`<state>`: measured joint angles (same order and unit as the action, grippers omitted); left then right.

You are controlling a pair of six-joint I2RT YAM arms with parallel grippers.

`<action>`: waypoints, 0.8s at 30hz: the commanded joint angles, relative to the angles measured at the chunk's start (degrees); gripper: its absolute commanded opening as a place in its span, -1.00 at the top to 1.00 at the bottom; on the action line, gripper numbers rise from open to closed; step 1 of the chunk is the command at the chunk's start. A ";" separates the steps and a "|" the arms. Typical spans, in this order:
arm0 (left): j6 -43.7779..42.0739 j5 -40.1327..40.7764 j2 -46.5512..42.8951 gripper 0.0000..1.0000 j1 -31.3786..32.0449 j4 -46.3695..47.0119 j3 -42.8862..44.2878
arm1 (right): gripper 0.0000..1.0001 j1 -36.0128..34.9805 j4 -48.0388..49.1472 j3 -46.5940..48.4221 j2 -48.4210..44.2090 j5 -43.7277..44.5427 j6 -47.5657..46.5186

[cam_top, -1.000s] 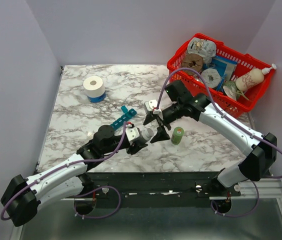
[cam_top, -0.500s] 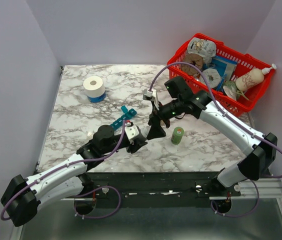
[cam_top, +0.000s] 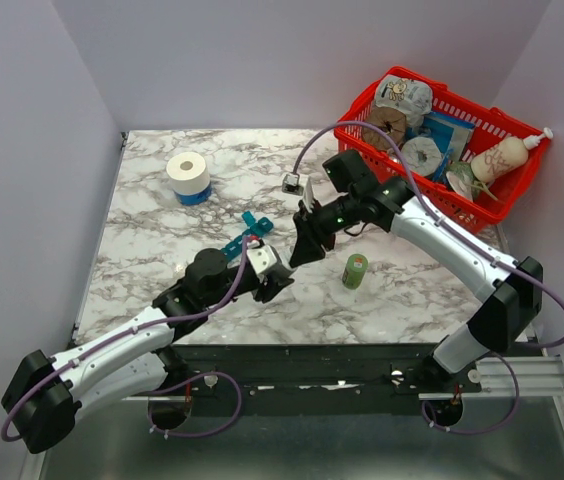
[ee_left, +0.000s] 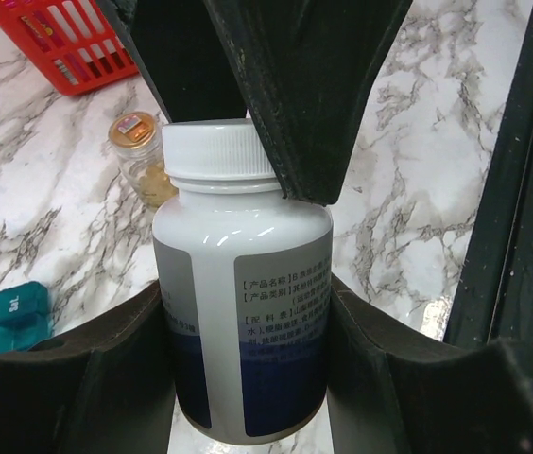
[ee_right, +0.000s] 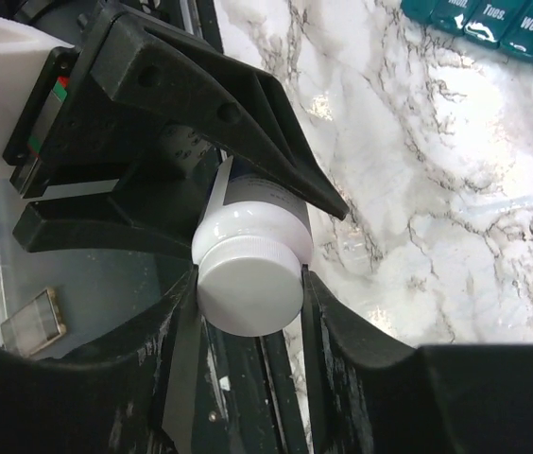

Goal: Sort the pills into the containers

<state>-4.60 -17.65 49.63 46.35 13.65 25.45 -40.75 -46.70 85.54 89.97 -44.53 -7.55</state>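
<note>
A white pill bottle [ee_left: 243, 312] with a blue and grey label is held upright off the table, my left gripper [ee_left: 244, 326] shut round its body. My right gripper [ee_right: 250, 284] is shut on the bottle's white screw cap [ee_right: 248, 298], one finger on each side of it. From above, the two grippers meet over the table's front middle, left gripper [cam_top: 270, 277] below right gripper [cam_top: 300, 250]. The teal containers [cam_top: 241, 236] lie just behind them, lids up where they show [ee_right: 505, 23]. No loose pills show.
A small bottle [cam_top: 355, 271] with yellowish contents stands right of the grippers. At the back right sits a red wire basket [cam_top: 362, 135] full of goods. A toilet roll [cam_top: 188, 175] stands at the back left. The table's front edge runs close under the left gripper.
My right gripper has turned and closed on the bottle's cap. The left gripper has kept its hold and shifted slightly.
</note>
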 commanded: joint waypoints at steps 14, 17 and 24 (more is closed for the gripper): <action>-1.99 -7.84 -2.08 1.00 -0.21 -1.08 1.62 | 0.44 -0.82 -12.79 1.20 -0.69 -18.66 -68.29; -2.08 -7.84 -1.81 1.00 -0.38 -1.34 1.88 | 0.43 -0.82 -12.02 2.44 0.73 -19.36 -67.52; -1.90 -6.79 -2.52 1.00 -0.56 -0.55 1.27 | -0.76 -0.82 -10.53 1.91 0.20 -16.21 -52.62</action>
<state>-5.82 -23.70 47.81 45.82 10.90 25.74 -40.91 -57.84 86.11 90.15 -58.24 -67.51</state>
